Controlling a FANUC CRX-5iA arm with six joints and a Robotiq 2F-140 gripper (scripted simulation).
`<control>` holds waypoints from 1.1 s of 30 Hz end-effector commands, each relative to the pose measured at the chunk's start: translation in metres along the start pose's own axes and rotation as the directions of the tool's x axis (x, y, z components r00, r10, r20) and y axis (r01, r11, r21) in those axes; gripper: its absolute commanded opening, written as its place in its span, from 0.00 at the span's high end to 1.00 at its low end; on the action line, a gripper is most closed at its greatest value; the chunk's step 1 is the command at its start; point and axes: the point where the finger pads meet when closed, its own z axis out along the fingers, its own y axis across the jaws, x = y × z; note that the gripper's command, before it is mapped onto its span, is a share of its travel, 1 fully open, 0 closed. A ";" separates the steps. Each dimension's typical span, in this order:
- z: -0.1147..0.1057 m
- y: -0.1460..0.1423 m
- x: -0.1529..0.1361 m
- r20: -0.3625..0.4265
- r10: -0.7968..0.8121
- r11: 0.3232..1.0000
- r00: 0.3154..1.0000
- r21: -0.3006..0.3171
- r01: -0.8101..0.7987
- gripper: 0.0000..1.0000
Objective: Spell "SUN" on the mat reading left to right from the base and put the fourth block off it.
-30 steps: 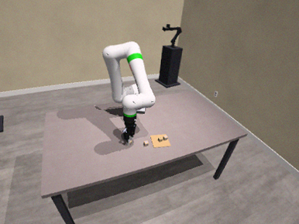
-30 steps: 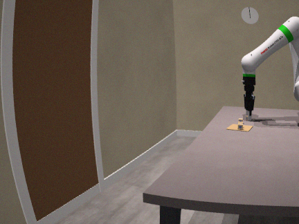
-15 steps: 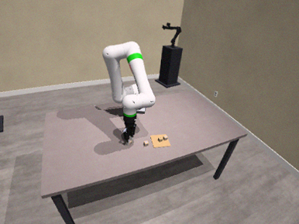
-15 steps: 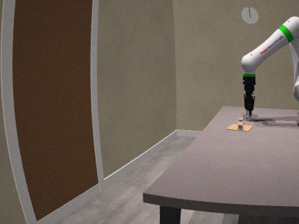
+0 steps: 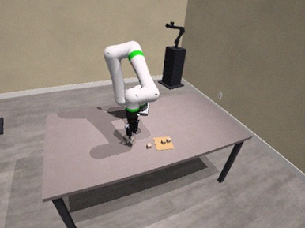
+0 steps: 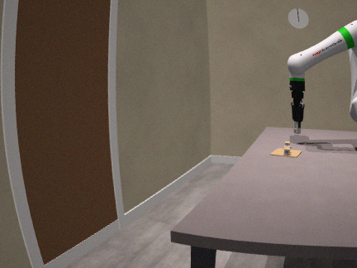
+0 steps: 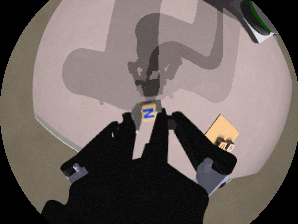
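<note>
My gripper (image 5: 131, 140) (image 6: 297, 129) (image 7: 149, 108) points down and is shut on the N block, just above the table left of the mat in the top view. The N block (image 7: 148, 113) shows a blue N on top, reading as an N in the wrist view. The orange mat (image 5: 165, 148) (image 6: 277, 153) (image 7: 220, 127) lies flat. Two blocks stand on it close together, one block (image 5: 163, 142) beside another block (image 5: 168, 140); their letters are too small to read. A further block (image 5: 149, 145) lies off the mat, between it and the gripper; its letter cannot be read.
The table (image 5: 203, 121) (image 6: 248, 198) carries the arm, whose shadow falls around the gripper. The table's long front edge runs beyond the mat in the top view. A dark pedestal (image 5: 173, 67) with a small arm stands on the floor behind the table.
</note>
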 end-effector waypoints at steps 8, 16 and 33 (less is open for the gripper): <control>-0.040 0.001 0.000 -0.001 0.000 1.000 1.000 0.000 0.000 0.84; -0.040 0.001 -0.001 -0.001 -0.002 1.000 1.000 -0.001 0.002 0.84; -0.035 0.065 -0.074 -0.002 -0.487 0.873 0.874 -0.023 0.486 0.84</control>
